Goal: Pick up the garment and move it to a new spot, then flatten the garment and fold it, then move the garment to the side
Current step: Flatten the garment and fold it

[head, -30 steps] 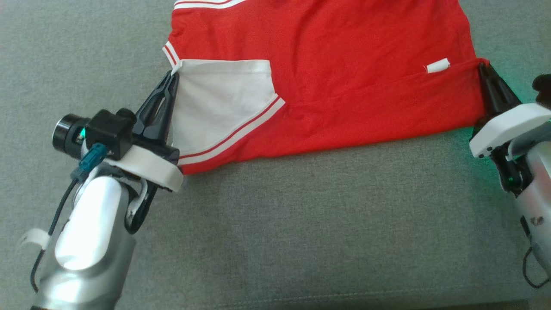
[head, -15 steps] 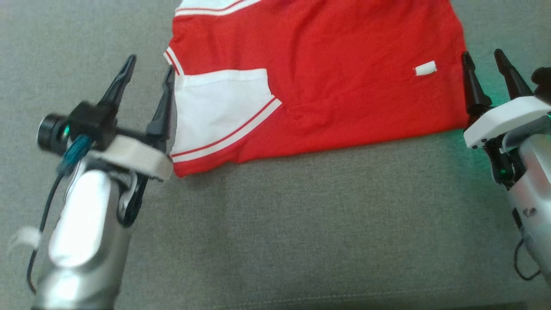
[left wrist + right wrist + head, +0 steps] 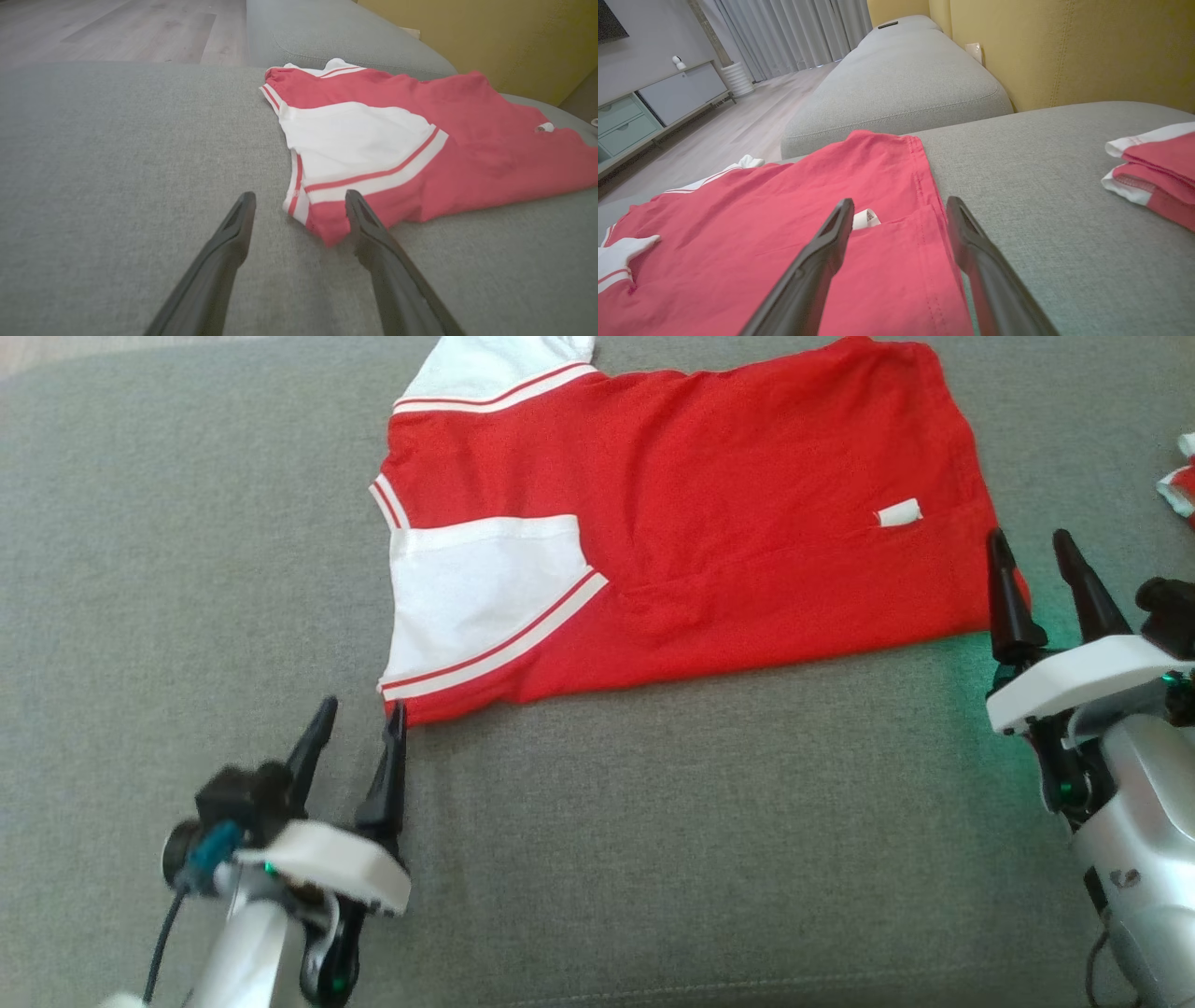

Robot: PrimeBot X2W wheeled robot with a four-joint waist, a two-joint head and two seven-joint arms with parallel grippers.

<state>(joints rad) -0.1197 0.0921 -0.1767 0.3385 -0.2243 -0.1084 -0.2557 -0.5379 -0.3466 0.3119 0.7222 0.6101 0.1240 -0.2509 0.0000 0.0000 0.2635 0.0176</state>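
The red T-shirt (image 3: 728, 523) is showing soft, matt knit cloth, faintly creased. The sofa seat (image 3: 653, 859) is looking coarser — a rough grey weave. The left gripper (image 3: 364, 709) and right gripper (image 3: 1030, 537) are showing dull dark plastic; the right forearm (image 3: 1148, 840) is gleaming, silvery and smooth.

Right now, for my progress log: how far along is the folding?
Done: the garment lies spread on the sofa cushion, near edge folded over, white sleeve on top. In hand: nothing; left gripper and right gripper are open at its near corners. Left: likely more folds, then moving it aside.
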